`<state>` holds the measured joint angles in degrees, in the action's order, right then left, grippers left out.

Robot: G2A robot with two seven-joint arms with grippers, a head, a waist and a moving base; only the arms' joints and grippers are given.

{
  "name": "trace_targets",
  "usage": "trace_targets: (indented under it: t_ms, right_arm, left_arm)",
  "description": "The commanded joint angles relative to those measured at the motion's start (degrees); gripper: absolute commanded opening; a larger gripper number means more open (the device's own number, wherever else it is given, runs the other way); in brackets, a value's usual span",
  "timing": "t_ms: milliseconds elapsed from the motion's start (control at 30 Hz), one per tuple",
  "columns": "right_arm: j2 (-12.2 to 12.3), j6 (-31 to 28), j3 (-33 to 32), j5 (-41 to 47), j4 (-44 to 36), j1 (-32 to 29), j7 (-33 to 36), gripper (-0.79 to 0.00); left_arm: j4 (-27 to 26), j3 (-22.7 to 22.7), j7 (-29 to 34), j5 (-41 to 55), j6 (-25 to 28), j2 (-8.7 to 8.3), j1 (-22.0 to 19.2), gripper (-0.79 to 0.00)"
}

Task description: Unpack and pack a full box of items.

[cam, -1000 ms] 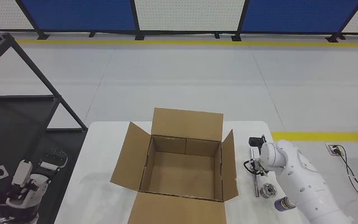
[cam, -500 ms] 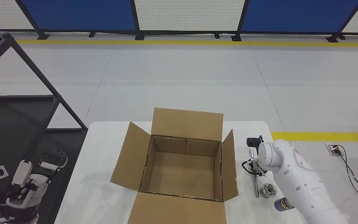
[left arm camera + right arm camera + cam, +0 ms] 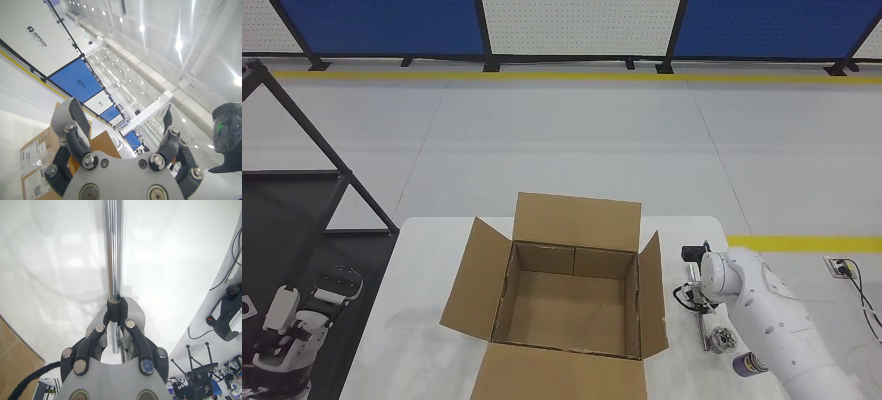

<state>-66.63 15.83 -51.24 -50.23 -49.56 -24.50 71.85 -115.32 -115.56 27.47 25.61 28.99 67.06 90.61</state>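
While the right gripper [image 3: 115, 312] clamps what seems a chrome rod [image 3: 113, 256] beside the cardboard box [image 3: 577, 220], the left gripper [image 3: 122, 113] has its fingers apart.

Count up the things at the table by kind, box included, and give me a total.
cardboard box: 1
metal rod, clamped in the right pincer: 1
small round metal part: 1
dark-topped can: 1
Total: 4

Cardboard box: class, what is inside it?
Only its bare brown floor and inner walls show in the box; no items. The strip just behind the near wall is hidden.
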Motion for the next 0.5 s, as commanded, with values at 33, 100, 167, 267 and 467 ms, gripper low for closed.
trace_targets:
  t_ms: [33,100,167,267,467]
  right_arm:
    - [0.0,-0.2,-0.4,0.2,0.2,0.2,-0.3,-0.785]
    - [0.1,-0.4,-1.3,0.4,-0.2,0.2,-0.6,-0.785]
    - [0.6,-0.5,-2.5,0.5,-1.3,-0.2,-0.7,-0.785]
    - [1.5,-0.8,-4.8,0.4,-3.9,-1.4,-0.5,-0.785]
    - [4.1,-0.1,-12.1,0.4,-13.2,-6.2,0.7,-0.785]
  left_arm:
    - [0.0,0.0,0.0,0.0,0.0,0.0,0.0,0.0]
    - [0.0,0.0,0.0,0.0,0.0,0.0,0.0,0.0]
    - [0.0,0.0,0.0,0.0,0.0,0.0,0.0,0.0]
    - [0.0,0.0,0.0,0.0,0.0,0.0,0.0,0.0]
    - [0.0,0.0,0.0,0.0,0.0,0.0,0.0,0.0]
